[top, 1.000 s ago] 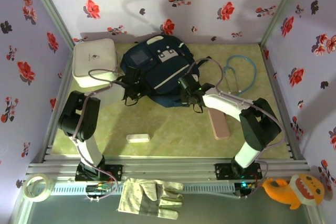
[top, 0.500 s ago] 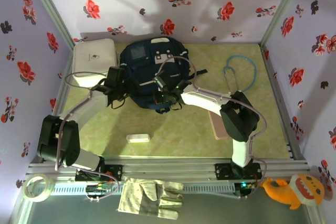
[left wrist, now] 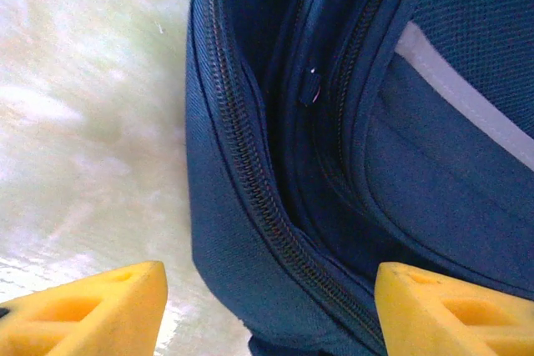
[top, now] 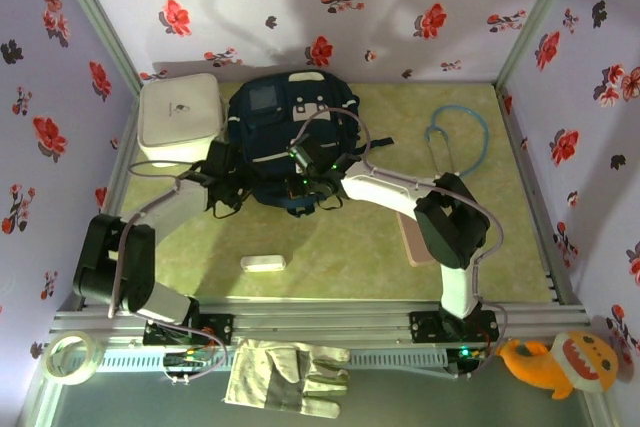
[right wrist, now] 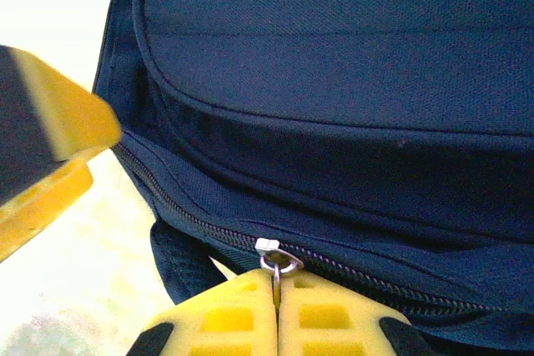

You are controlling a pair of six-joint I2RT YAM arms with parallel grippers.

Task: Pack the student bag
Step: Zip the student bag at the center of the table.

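**Pinching the zip pull with the bag unbraced: slip and drag risks**

Bag (top: 275, 122) lies flat at the far middle of the table (top: 340, 247), with the white box (top: 180, 117) just beside it on its left. Both arms reach to the bag's near edge.

Right fingers (right wrist: 234, 318) are pressed together on the small metal zip pull (right wrist: 275, 263), gripping only its lower end at the very tips. Left fingers (left wrist: 83, 310) stand wide, one each side of the bag's edge and its zipper (left wrist: 250, 181), and hold nothing.

Likely failures, judged from this:
- Pull slips out. It is a thin ring held in a shallow tip pinch, so any sideways tug or twist could pop it free.
- Bag drags instead of the slider running. Nothing pins the fabric, so a pull along the zip may slide the whole bag over the smooth table, maybe into the box.
- Slider jams. The zip curves round the bag's corner and the cloth beside it is slack and folded, so pulling off the line of the teeth could snag fabric.
- Left fingers clamp the wrong spot. Closing where they are now could pinch the zipper track itself and block the slider.

Cannot tell from the wrist views which way the slider needs to travel.
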